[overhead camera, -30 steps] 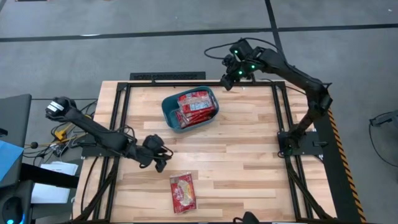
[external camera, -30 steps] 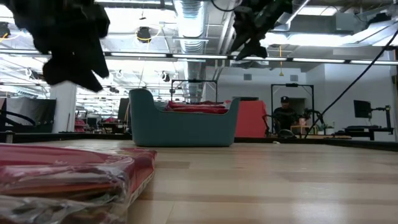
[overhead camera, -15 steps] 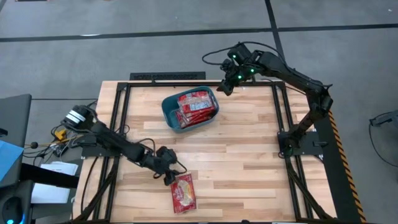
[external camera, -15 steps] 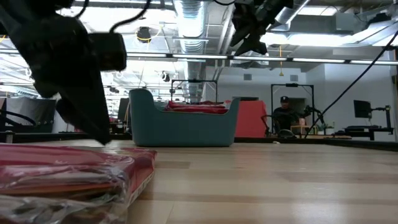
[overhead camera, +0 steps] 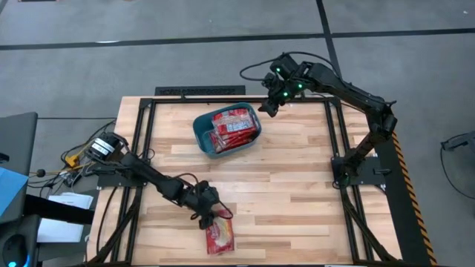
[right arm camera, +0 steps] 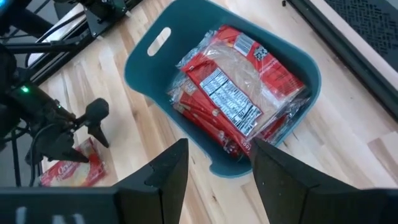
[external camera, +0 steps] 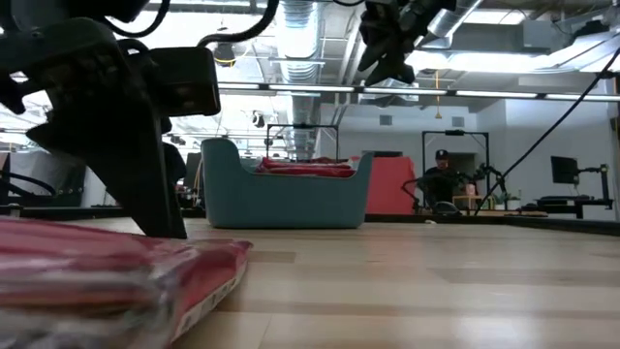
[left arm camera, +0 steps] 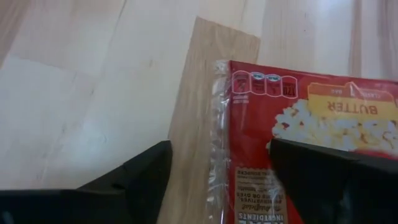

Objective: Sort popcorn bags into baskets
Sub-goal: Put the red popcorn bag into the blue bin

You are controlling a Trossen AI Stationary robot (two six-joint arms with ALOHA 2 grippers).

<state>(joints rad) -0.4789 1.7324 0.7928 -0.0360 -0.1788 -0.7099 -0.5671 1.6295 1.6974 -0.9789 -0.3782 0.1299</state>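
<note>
One loose red popcorn bag [overhead camera: 221,237] lies flat on the wooden table near its near edge. It also shows in the low view [external camera: 107,281] and the left wrist view [left arm camera: 298,124]. My left gripper [overhead camera: 211,213] is open, low over the bag's far end. The teal basket [overhead camera: 202,132] stands at the far middle of the table, with several red bags [right arm camera: 239,93] stacked in it. My right gripper [overhead camera: 267,106] is open and empty, high in the air just right of the basket's far corner. My left gripper [left arm camera: 219,146] comes slanting down from the table's left and straddles the bag's clear sealed side edge [left arm camera: 217,118]. One finger [left arm camera: 336,174] stands over the red face and the other [left arm camera: 124,180] over bare wood. I cannot tell whether either finger touches the bag.
A black metal frame [overhead camera: 141,133] runs around the table, with cables and gear off its left side [overhead camera: 74,159]. Bare wood [overhead camera: 297,193] lies right of the loose bag. A person [external camera: 444,179] sits in the room far behind the table.
My left gripper has gone toward the table's right and near edges and down, from above the table beyond and left of the loose bag to the bag's far end, with the arm stretching out. My right gripper has shifted slightly toward the table's near edge.
</note>
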